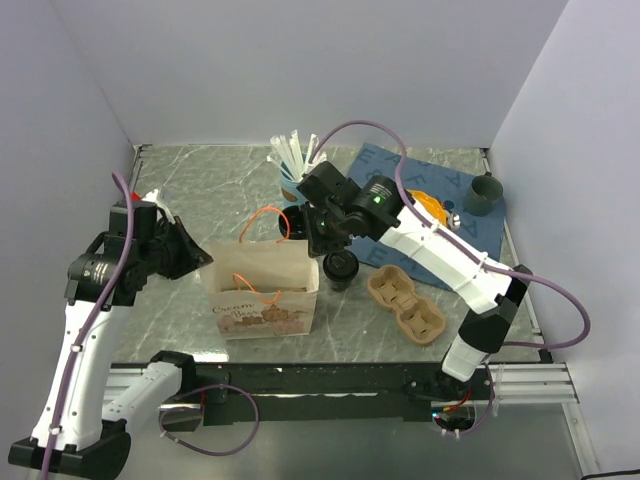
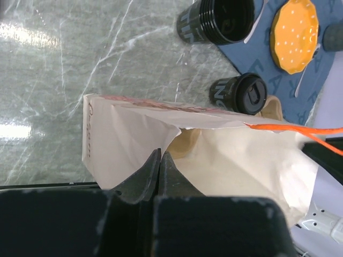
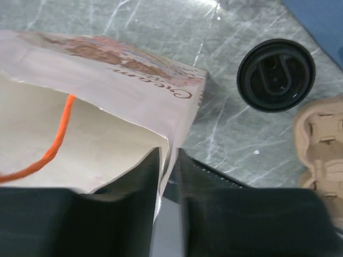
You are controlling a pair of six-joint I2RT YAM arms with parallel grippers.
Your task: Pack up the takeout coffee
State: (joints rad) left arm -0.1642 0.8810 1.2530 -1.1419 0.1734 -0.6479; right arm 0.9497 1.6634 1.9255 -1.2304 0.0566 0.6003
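Note:
The takeout coffee [image 1: 340, 268], a small black cup with a black lid, stands upright on the table just right of the paper bag [image 1: 262, 290]; it also shows in both wrist views [image 2: 244, 93] [image 3: 276, 75]. My left gripper [image 1: 196, 256] [image 2: 159, 155] is shut on the bag's left rim. At the bag's right top corner, my right gripper [image 1: 320, 236] [image 3: 169, 155] straddles the bag's wall. Its jaws are narrow, and a slim gap shows beside the paper. The bag's mouth is open, with orange handles [image 3: 56, 142].
A brown cardboard cup carrier [image 1: 405, 303] lies right of the coffee. A blue mat [image 1: 445, 180] at the back right, with a lidless black cup [image 2: 217, 21] on the table to its left, holds an orange disc [image 2: 295, 35] and a grey-green mug [image 1: 484, 195]. Straws [image 1: 293, 155] stand behind my right arm.

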